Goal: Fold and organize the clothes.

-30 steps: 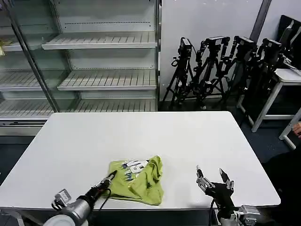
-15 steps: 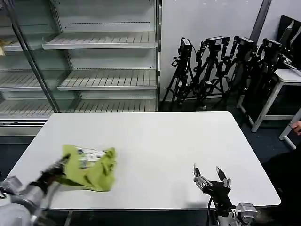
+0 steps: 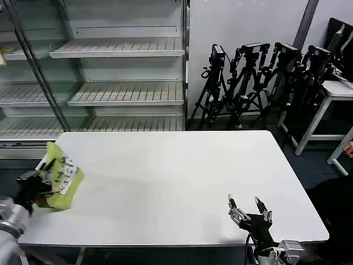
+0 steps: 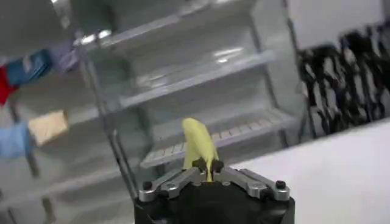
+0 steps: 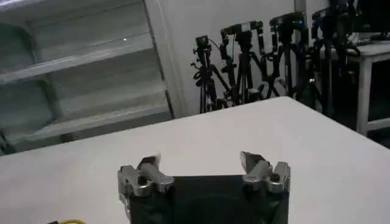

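Observation:
The clothes, a bundled lime T-shirt (image 3: 58,176) with a white-and-blue print showing, hang at the table's left edge. My left gripper (image 3: 39,179) is shut on the fabric. In the left wrist view a lime fold (image 4: 198,143) rises from between the closed tips of that left gripper (image 4: 208,165). My right gripper (image 3: 246,210) hovers open over the table's front right part, with nothing between its fingers. In the right wrist view the right gripper (image 5: 201,165) has its jaws wide apart above bare white tabletop.
The white table (image 3: 176,176) spans the middle. Glass-fronted shelving (image 3: 110,72) stands behind on the left. A cluster of black tripods (image 3: 259,77) and another white table (image 3: 336,91) stand behind on the right.
My left gripper has dragged the T-shirt from the table's front centre leftward to the left edge and lifted it. The right gripper has stayed almost still.

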Tool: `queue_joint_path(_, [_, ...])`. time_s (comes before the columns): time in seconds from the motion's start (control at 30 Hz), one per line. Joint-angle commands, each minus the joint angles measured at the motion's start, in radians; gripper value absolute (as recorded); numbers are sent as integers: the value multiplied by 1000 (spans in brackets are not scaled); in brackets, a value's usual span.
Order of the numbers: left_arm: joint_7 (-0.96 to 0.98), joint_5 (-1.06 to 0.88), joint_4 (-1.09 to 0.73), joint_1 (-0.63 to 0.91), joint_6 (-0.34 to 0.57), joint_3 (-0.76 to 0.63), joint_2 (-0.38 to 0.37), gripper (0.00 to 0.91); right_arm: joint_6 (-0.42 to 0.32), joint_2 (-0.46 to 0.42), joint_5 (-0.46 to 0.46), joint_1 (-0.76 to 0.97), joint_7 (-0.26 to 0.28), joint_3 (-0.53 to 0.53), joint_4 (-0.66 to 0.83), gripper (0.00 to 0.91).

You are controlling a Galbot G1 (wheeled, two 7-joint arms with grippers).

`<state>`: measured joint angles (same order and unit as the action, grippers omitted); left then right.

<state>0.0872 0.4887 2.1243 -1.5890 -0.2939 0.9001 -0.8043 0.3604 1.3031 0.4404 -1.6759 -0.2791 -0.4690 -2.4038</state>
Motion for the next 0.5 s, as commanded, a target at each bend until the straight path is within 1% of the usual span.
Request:
queue_joint_path(0.03, [-13, -697, -56, 64, 111, -501, -88, 20, -2, -4, -2, -15, -1, -14, -12, 907])
queue_joint_path(0.17, [-12, -656, 25, 108, 62, -556, -100, 20, -3, 1, -8, -20, -1, -16, -13, 907])
queue_joint_path(0.27, [-11, -568, 59, 150, 0, -606, -105, 20, -4, 6, -14, -20, -1, -12, -10, 907])
queue_joint_path(0.33, [2, -512, 38, 191, -46, -659, -118, 20, -5, 15, -23, -20, 0, -4, -2, 907])
queue_joint_path(0.47, [55, -388, -50, 277, -88, -749, -164, 20, -4, 26, -33, -16, 0, 3, 2, 907])
queue_joint_path(0.5, [86, -286, -58, 304, -110, -762, -189, 20, -2, 28, -35, -15, -1, 4, 1, 907])
